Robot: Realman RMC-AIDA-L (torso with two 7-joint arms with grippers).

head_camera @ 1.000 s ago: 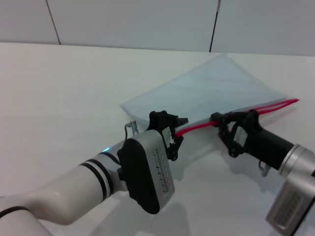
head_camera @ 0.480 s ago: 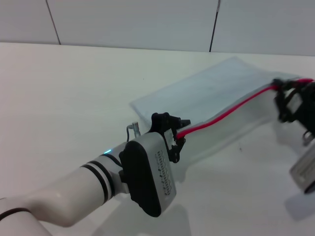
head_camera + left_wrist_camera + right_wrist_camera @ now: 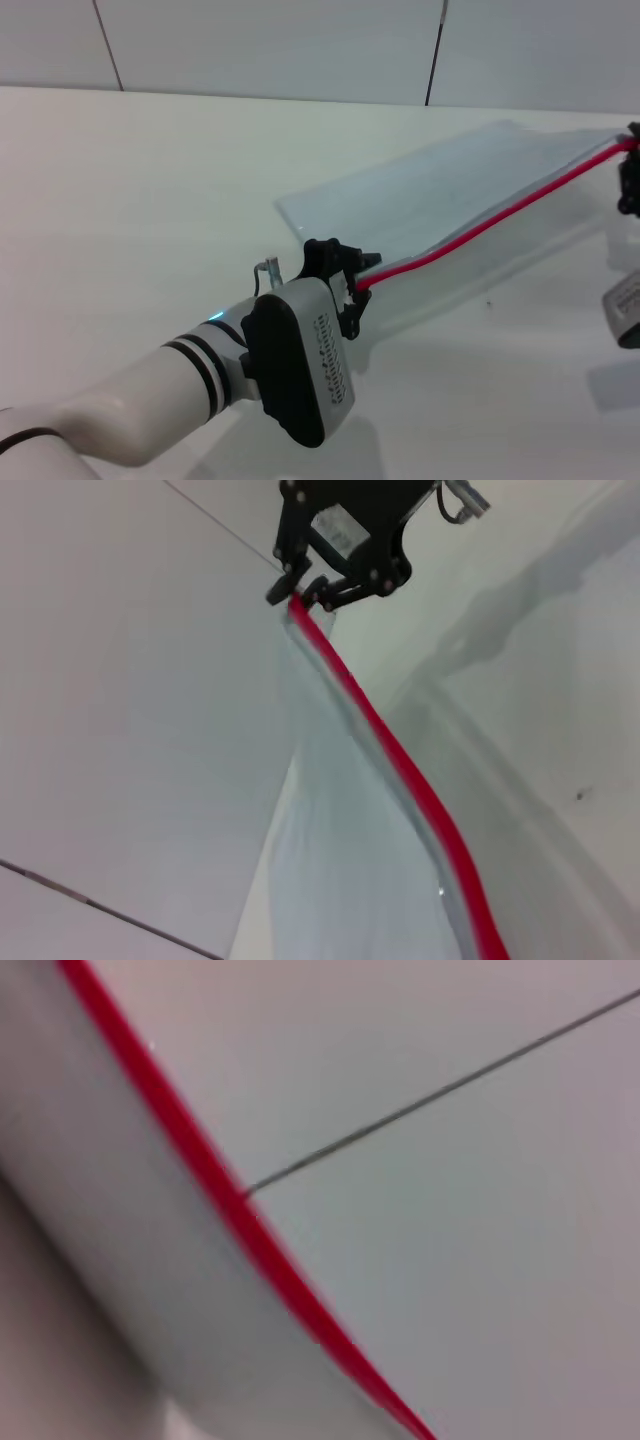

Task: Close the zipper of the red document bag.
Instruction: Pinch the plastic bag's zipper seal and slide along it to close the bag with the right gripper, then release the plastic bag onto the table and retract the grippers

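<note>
The red document bag (image 3: 440,190), a translucent pale blue pouch, lies stretched across the white table. Its zipper (image 3: 500,217) shows as one thin red strip along the near edge. My left gripper (image 3: 355,283) is shut on the bag's near left corner, at that end of the zipper. My right gripper (image 3: 632,165) sits at the right edge of the head view, at the zipper's far end. In the left wrist view the right gripper (image 3: 300,593) pinches the tip of the zipper (image 3: 400,767). The right wrist view shows the zipper (image 3: 205,1155), the bag and the pale wall with a dark seam.
The white table (image 3: 150,180) stretches to the left and front of the bag. A pale wall (image 3: 300,40) with dark vertical seams rises behind the table's far edge. My left arm (image 3: 200,390) crosses the lower left of the head view.
My right gripper has slid right along the zipper from near the left gripper to the far end. The two separated red lines now form one strip. The bag shifted right; the left gripper held.
</note>
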